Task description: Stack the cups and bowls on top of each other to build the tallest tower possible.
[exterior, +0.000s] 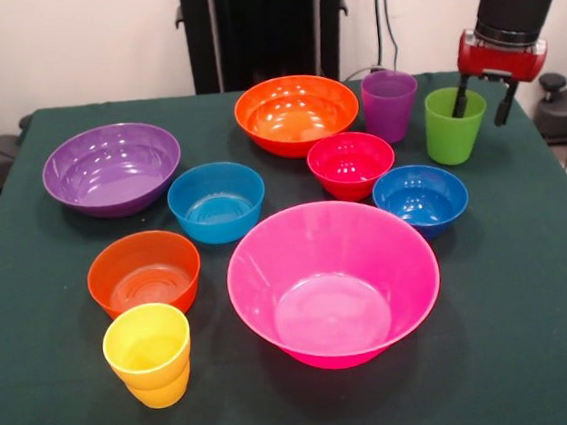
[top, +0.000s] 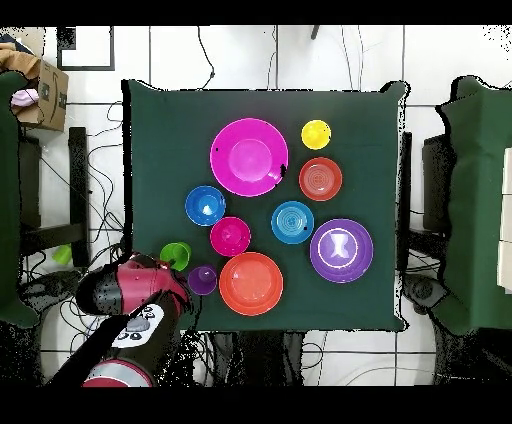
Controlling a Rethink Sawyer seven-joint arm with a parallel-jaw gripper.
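Observation:
My gripper point(exterior: 482, 105) hangs open at the lime green cup point(exterior: 454, 131) point(top: 175, 256). One finger dips at the cup's rim and the other is outside to its right. Left of it are the purple cup point(exterior: 390, 105) and the big orange bowl point(exterior: 296, 113). The red bowl point(exterior: 351, 164), dark blue bowl point(exterior: 421, 197) and light blue bowl point(exterior: 216, 201) sit mid-table. The big pink bowl point(exterior: 331, 288), small orange bowl point(exterior: 144, 273) and yellow cup point(exterior: 149, 356) are nearest the camera, and the big purple bowl point(exterior: 112, 169) is at the left. Every piece stands alone and upright; no tower is in view.
The dark green tablecloth point(exterior: 533, 299) covers the whole table. In the overhead view the red arm point(top: 135, 290) hangs over the table's lower left corner and hides the gripper. Cables and chairs lie beyond the table edges.

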